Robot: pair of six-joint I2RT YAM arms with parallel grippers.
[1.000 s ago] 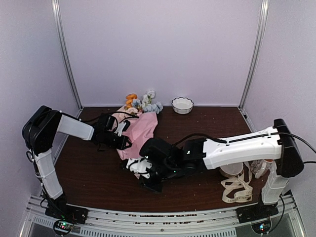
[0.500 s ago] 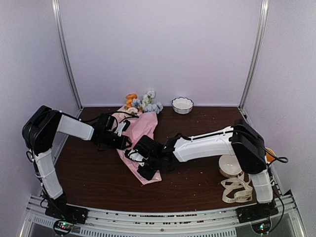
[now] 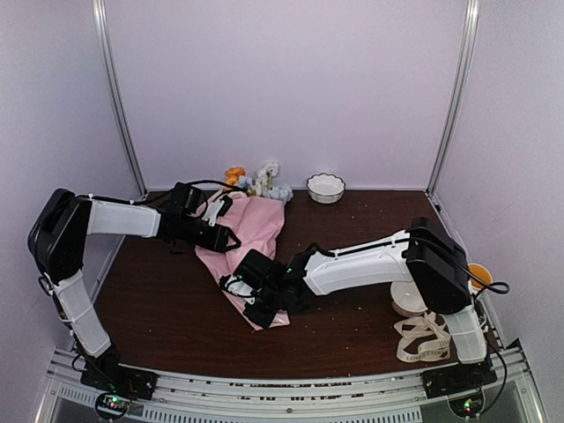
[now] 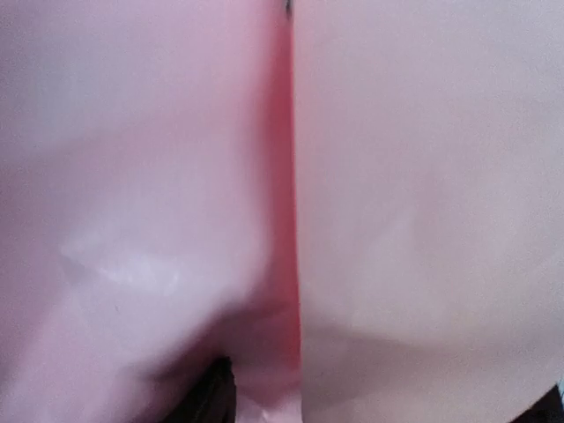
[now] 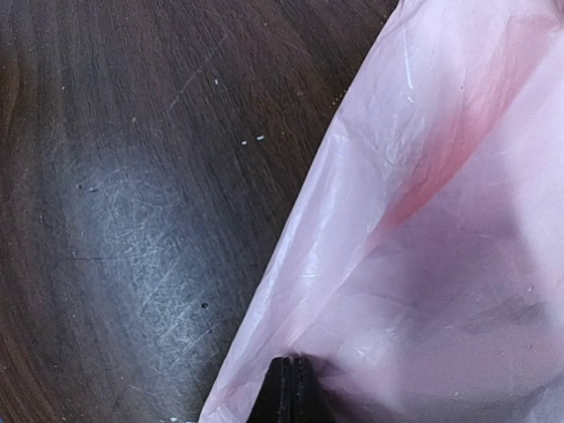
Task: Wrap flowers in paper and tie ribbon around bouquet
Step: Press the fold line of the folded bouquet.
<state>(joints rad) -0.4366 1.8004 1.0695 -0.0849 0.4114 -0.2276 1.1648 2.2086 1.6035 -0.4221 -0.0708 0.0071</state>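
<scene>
The pink paper [image 3: 256, 231] lies loosely folded over the flowers, running from the back of the table toward the front. Only the blue, white and orange blooms [image 3: 261, 181] stick out at its far end. My left gripper [image 3: 229, 238] is at the paper's left side, jaws apart. In the left wrist view the paper [image 4: 397, 194] fills the frame, with two dark fingertips [image 4: 214, 398] at the bottom. My right gripper [image 3: 238, 285] is shut on the paper's lower left edge [image 5: 300, 291], its fingertips [image 5: 293, 366] pressed together. The cream ribbon [image 3: 423, 339] lies in loops at the front right.
A white scalloped bowl [image 3: 325, 187] stands at the back near the wall. A white cup [image 3: 410, 300] and an orange-rimmed one [image 3: 477, 273] sit by the right arm's base. Metal frame posts [image 3: 119, 97] rise at both back corners. Bare dark wood [image 5: 132, 220] shows left of the paper.
My right arm came down and its gripper settled on the paper's lower left edge. My left gripper opened and rose; the paper's top spread out.
</scene>
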